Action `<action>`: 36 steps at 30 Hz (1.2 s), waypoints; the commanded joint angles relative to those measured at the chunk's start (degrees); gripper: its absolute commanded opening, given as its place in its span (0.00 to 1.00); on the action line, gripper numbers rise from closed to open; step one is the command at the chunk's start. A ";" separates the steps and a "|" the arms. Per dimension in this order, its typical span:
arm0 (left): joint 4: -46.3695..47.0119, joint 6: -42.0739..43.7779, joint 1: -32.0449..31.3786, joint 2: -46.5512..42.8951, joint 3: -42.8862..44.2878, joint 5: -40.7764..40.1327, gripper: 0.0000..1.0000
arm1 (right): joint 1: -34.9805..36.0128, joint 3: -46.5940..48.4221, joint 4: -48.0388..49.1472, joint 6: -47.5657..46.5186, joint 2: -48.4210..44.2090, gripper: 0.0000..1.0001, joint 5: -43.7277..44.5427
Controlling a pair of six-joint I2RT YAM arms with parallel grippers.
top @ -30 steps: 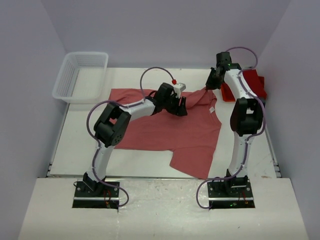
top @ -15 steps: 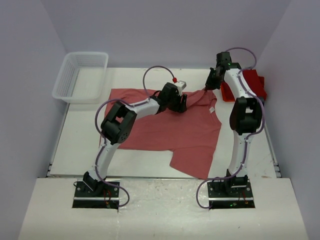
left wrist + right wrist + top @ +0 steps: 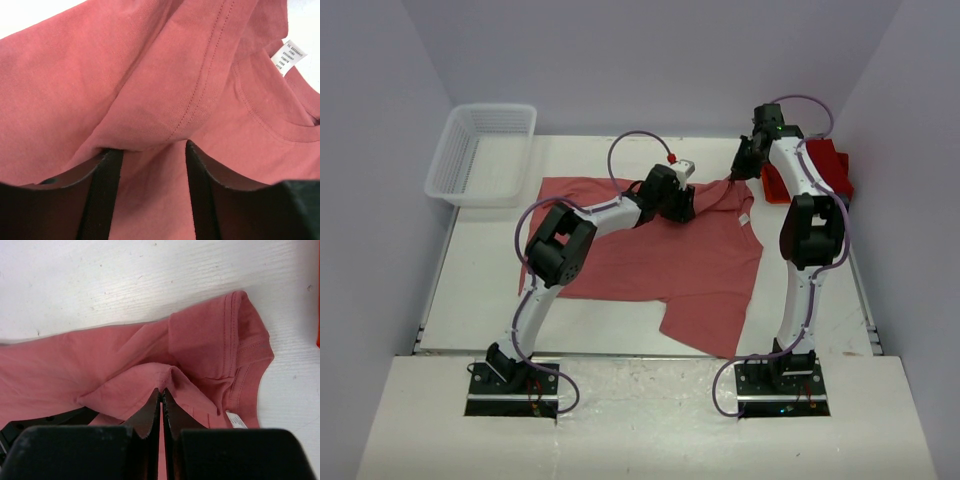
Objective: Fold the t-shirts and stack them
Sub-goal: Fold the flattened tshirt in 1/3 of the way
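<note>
A faded salmon-red t-shirt (image 3: 650, 250) lies spread on the white table, collar toward the right. My left gripper (image 3: 682, 205) is open, its fingers (image 3: 106, 190) down on the cloth with a raised seam fold (image 3: 200, 100) just ahead of the tips. The collar and white label (image 3: 289, 56) lie to its right. My right gripper (image 3: 740, 168) is shut on a pinched ridge of the same shirt (image 3: 165, 375) near the far collar edge, lifting it slightly. Brighter red folded shirts (image 3: 825, 170) lie at the far right, partly behind the right arm.
A white mesh basket (image 3: 480, 152) stands at the far left corner of the table. The table's (image 3: 590, 335) front edge runs just before the arm bases. Walls enclose the back and both sides.
My left gripper has moved a little toward the far side, nearer the collar. The right gripper has kept its pinch and barely moved.
</note>
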 commanded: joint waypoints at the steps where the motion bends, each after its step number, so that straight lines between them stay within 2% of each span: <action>1: 3.81 0.22 -0.11 0.07 1.95 1.82 0.49 | -0.20 2.48 -0.09 -0.98 0.25 0.00 -1.49; 3: 3.72 0.13 -0.11 0.07 2.12 2.44 0.48 | -0.20 2.56 -0.09 -1.16 0.68 0.00 -1.75; 8: 3.37 -0.31 -0.11 -0.20 2.12 3.23 0.37 | -0.20 2.56 -0.09 -0.98 0.95 0.00 -1.93; 11: 3.37 -0.75 -0.11 -0.55 2.03 3.32 0.25 | -0.19 2.74 -0.09 -1.07 1.04 0.00 -1.75; 12: 3.46 -0.75 -0.11 -0.55 2.03 3.40 0.16 | -0.20 2.83 -0.09 -1.07 0.95 0.00 -1.84; 14: 3.72 -0.75 -0.02 -0.90 1.68 2.97 0.08 | -0.20 2.92 -0.09 -1.24 0.95 0.00 -2.10; 15: 4.07 -0.75 -0.02 -1.16 1.51 2.70 0.00 | -0.20 3.00 -0.18 -1.24 0.95 0.00 -2.10; 25: 6.36 -0.31 -0.02 -5.11 -2.53 1.30 0.00 | -0.20 2.13 -0.18 -1.51 0.43 0.00 -2.36; 31: 3.03 -0.84 -0.02 -10.38 -6.22 1.65 0.00 | -0.11 -5.25 2.45 -1.07 -4.40 0.00 -2.10; 36: 0.65 -1.19 -0.02 -15.30 -10.71 2.35 0.00 | 1.21 -15.44 5.61 -0.19 -11.07 0.00 -0.87</action>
